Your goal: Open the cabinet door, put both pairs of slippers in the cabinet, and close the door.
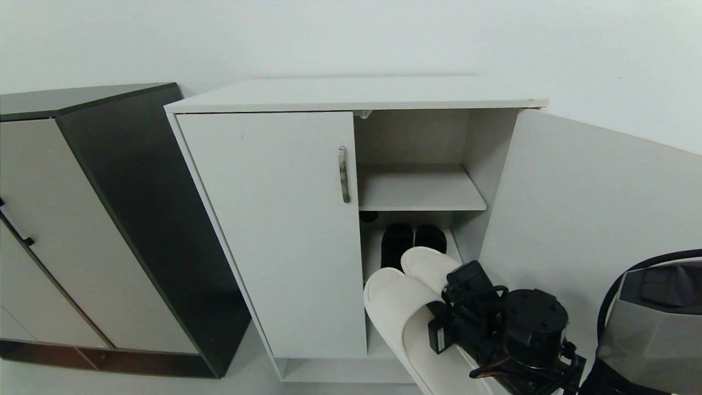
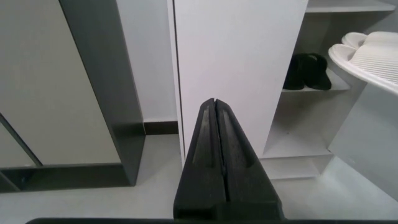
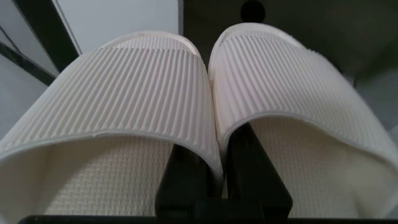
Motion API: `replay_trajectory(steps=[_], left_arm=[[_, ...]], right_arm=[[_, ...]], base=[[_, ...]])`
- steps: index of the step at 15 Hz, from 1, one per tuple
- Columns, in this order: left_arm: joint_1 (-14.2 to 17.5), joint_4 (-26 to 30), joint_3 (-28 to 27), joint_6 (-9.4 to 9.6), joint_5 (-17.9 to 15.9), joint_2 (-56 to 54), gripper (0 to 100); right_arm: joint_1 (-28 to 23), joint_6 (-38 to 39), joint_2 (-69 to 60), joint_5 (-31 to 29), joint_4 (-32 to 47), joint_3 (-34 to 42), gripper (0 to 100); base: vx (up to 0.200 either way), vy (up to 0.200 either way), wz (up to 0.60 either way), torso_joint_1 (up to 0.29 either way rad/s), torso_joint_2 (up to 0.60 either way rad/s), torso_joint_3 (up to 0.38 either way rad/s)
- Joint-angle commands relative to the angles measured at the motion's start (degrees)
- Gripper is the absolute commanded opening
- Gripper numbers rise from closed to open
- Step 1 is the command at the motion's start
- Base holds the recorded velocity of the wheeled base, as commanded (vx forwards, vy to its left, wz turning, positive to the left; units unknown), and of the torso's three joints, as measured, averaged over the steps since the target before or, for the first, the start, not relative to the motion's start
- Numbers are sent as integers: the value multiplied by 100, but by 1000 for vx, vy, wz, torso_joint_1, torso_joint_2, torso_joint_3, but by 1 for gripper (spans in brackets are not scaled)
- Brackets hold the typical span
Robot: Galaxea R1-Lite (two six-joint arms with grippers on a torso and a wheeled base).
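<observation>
The white slippers (image 1: 400,299) are clamped at their inner edges by the right pincer (image 3: 219,177) before the open cabinet (image 1: 351,93). The left pincer (image 2: 214,118) is closed, empty.

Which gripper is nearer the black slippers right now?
Right. The right gripper holds the white slippers just before the black slippers; the left gripper sits farther back, facing the closed door.

No legible text, numbers, labels or signs anywhere.

- White cabinet (image 1: 263,219): door, top and inner walls are plain faces.
- Dark cabinet (image 1: 148,219): plain panels.
- White slippers (image 3: 143,93): ribbed straps, no print seen.
- Black slippers (image 1: 396,247): on the shaded lower shelf. Possibly a mark there, but the view is too dim to tell.
</observation>
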Motion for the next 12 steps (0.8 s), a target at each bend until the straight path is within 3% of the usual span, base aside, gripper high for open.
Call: replay_trajectory(steps=[1,3,4,6,9,10,11,12], left_arm=[[-4,-4,0,4,-1,7,0],[-4,-4,0,4,-1,7,0],[-4,-4,0,4,-1,7,0],[-4,-4,0,4,-1,7,0],[5,-4,0,4,-1,7,0],[-4,-4,0,4,-1,7,0],[-4,-4,0,13,-10,7,0],[-4,-4,0,13,-10,7,0]], right_arm=[[21,-53,228,-21,-34,5,0],[21,-220,193,-206,-25,-136,0],[21,-220,87,-681,362,-294,0],[153,88,-352,-1357,1689,-830,0],[364,1239,-1328,-1542,4334,-1902,0],[469,1565,-1477,-2060,5125,-2333,0],[539,1661,-1539,-2649,5661,-2737,0],[592,1635,-1548,-2851,5732,-2913,0]], base=[[0,0,0,-17,134,119],[0,0,0,-7,66,58],[0,0,0,0,0,0],[0,0,0,0,0,0],[0,0,0,0,0,0],[0,0,0,0,0,0],[0,0,0,0,0,0],[0,0,0,0,0,0]])
